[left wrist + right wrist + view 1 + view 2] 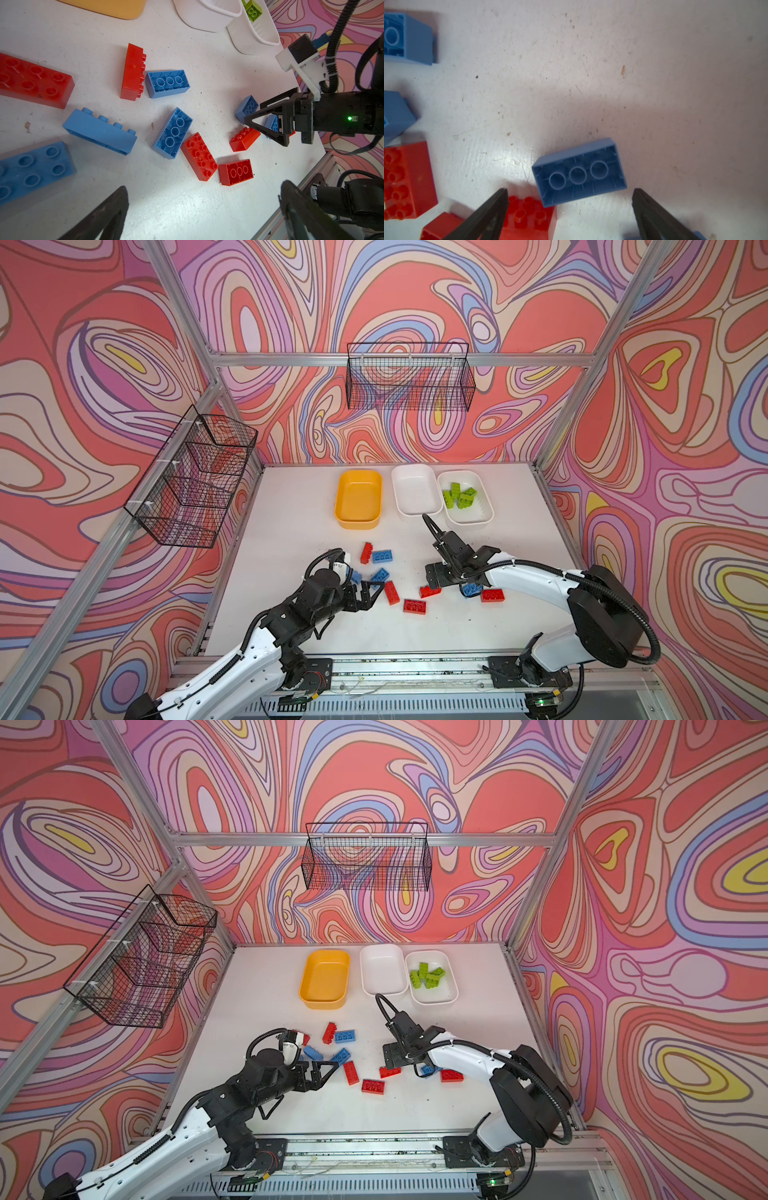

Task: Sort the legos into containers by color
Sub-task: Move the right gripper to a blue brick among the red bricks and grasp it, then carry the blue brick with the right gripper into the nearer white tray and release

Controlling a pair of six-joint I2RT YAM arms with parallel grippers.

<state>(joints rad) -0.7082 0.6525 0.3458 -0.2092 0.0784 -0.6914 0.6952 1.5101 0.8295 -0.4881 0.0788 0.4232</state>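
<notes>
The left gripper point(372, 592) hangs low over the table point(291, 539), straight in front of the yellow-orange tub point(358, 499) on the robot's side. Its fingers are spread wide and empty, and it sits at the edge of the loose red and blue bricks point(380, 556), probably so it can pick one next. Those bricks lie scattered in front of the yellow-orange tub, not yet sorted. That tub is bare, and so is the white tub point(415, 489) just to its right, so I judge these two are kept for red and blue. Further right and nearer the robot, the right gripper point(570, 190) points down with its jaws released. They straddle an upturned blue brick point(579, 172), which lies on the table ungripped. The far white tub point(484, 512), two places right of the yellow-orange tub, holds the green bricks point(459, 495)
</notes>
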